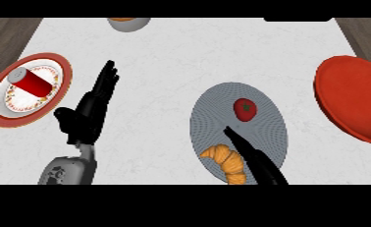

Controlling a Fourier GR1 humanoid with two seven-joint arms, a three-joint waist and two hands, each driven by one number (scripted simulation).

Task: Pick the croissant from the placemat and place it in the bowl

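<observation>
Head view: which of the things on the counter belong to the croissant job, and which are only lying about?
For the job:
- croissant
- grey placemat under it
- red bowl at the right edge
- right hand, fingers straight beside the croissant

Lying about:
- tomato on the placemat
- red can on the patterned plate
- grey dish at the top
- left hand, resting open

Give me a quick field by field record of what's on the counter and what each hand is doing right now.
croissant: lying on the grey placemat, near its lower edge
tomato: on the same placemat, farther up
red bowl: at the right edge, holding nothing visible
red can: lying on the plate at left
plate: red-rimmed, left edge
right hand: fingers straight, beside the croissant
left hand: open, resting left of the placemat
</observation>
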